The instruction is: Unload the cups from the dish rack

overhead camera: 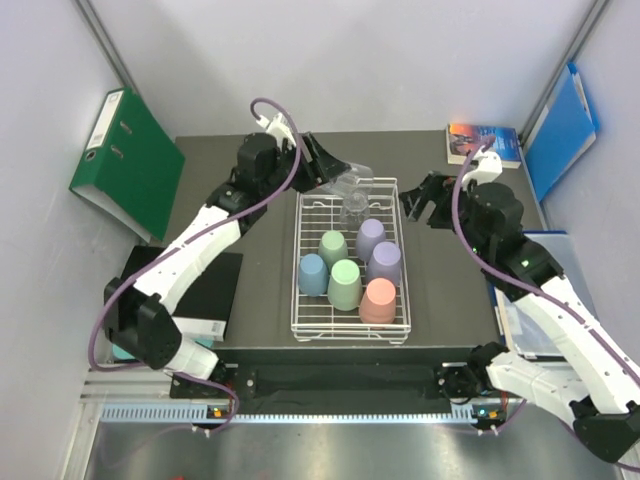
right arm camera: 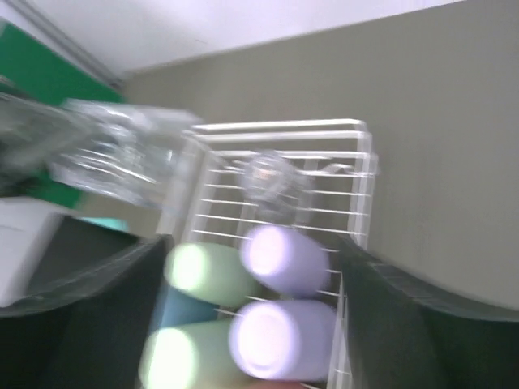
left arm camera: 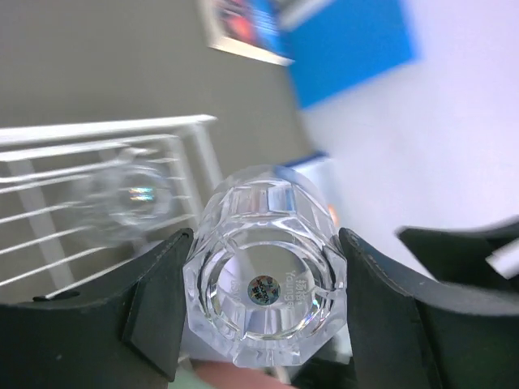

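Cups (overhead camera: 348,268) stand inverted in the rack (overhead camera: 297,300), ahead of the right gripper's (right arm camera: 251,267) spread, empty jaws, apparently poised to pick; one glass (left arm camera: 263,275) lies clenched between the left gripper's (left arm camera: 263,239) jaws, evidently for removal.

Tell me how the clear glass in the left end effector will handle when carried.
The clear glass looks rigid and thick-walled, so it is probably heavy for its size and breakable if dropped. Its smooth faceted sides may slip against the black fingers of the left end effector, which pinch only two sides. Being round-bodied, it could roll if laid sideways.
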Available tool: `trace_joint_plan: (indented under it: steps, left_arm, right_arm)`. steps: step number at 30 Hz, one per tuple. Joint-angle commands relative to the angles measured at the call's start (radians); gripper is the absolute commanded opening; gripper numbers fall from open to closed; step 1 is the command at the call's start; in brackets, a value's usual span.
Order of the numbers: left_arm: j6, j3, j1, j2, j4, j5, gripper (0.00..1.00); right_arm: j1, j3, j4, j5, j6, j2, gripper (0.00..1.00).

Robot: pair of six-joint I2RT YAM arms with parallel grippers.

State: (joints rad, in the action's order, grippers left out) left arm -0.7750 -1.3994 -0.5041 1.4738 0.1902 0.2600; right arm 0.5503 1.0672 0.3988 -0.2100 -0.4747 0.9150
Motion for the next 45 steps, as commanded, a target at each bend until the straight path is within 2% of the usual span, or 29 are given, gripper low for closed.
trace_joint_plan:
  steps: [1, 3, 6, 9, 13, 25, 28, 31, 34, 35, 36, 38, 39, 40, 41, 42, 43, 44, 45]
  left_arm:
    - [-0.332, 0.202, 0.038, -0.020, -0.631, 0.343, 0.00]
    - [-0.453, 0.241, 0.041, 0.005, -0.829, 0.408, 0.00]
    - [-0.524, 0.292, 0.042, 0.010, -0.908, 0.406, 0.00]
    - [-0.540, 0.312, 0.042, 0.013, -0.932, 0.397, 0.00]
    - [-0.555, 0.303, 0.038, 0.022, -0.939, 0.409, 0.00]
    - [-0.549, 0.284, -0.007, 0.056, -0.926, 0.418, 0.00]
    - [-0.550, 0.275, -0.028, 0.071, -0.930, 0.418, 0.00]
    - [-0.549, 0.270, -0.045, 0.083, -0.936, 0.421, 0.00]
    - [-0.549, 0.269, -0.047, 0.089, -0.936, 0.421, 0.00]
    - [-0.547, 0.270, -0.045, 0.088, -0.934, 0.423, 0.00]
    - [-0.541, 0.269, -0.047, 0.088, -0.928, 0.423, 0.00]
    - [-0.509, 0.261, -0.044, 0.082, -0.862, 0.415, 0.00]
    - [-0.491, 0.252, -0.040, 0.079, -0.832, 0.409, 0.11]
    - [-0.447, 0.246, -0.034, 0.072, -0.746, 0.403, 0.29]
    - [-0.419, 0.238, -0.028, 0.057, -0.686, 0.371, 0.56]
    - [-0.387, 0.215, -0.022, 0.048, -0.599, 0.340, 0.73]
    - [-0.319, 0.202, -0.005, 0.039, -0.513, 0.303, 0.95]
    - [-0.290, 0.188, 0.002, 0.019, -0.353, 0.216, 0.99]
    - [-0.265, 0.175, 0.009, 0.010, -0.304, 0.184, 0.99]
  right_arm:
    - [-0.105, -0.009, -0.236, 0.339, -0.158, -0.014, 0.63]
    - [-0.160, -0.050, -0.352, 0.432, -0.243, -0.024, 0.50]
    - [-0.165, -0.046, -0.370, 0.468, -0.262, -0.025, 0.57]
    - [-0.165, -0.058, -0.380, 0.492, -0.272, -0.018, 0.66]
    - [-0.165, -0.088, -0.452, 0.544, -0.318, 0.007, 0.73]
    - [-0.138, -0.089, -0.557, 0.586, -0.372, 0.108, 0.68]
    - [-0.124, -0.084, -0.578, 0.598, -0.384, 0.139, 0.62]
    - [-0.115, -0.087, -0.589, 0.610, -0.400, 0.162, 0.51]
    - [-0.113, -0.101, -0.578, 0.606, -0.406, 0.163, 0.26]
    - [-0.113, -0.107, -0.572, 0.597, -0.404, 0.151, 0.07]
    - [-0.113, -0.113, -0.545, 0.568, -0.400, 0.141, 0.00]
    - [-0.113, -0.110, -0.505, 0.541, -0.365, 0.108, 0.00]
    - [-0.115, -0.101, -0.486, 0.528, -0.349, 0.096, 0.00]
    - [-0.115, -0.092, -0.421, 0.477, -0.332, 0.082, 0.00]
    - [-0.115, -0.066, -0.402, 0.447, -0.297, 0.056, 0.00]
    - [-0.116, -0.047, -0.337, 0.364, -0.276, 0.042, 0.00]
    - [-0.115, -0.021, -0.236, 0.312, -0.227, 0.032, 0.00]
    - [-0.116, 0.053, -0.160, 0.254, -0.199, 0.039, 0.00]
    - [-0.121, 0.098, -0.094, 0.138, -0.170, 0.051, 0.00]
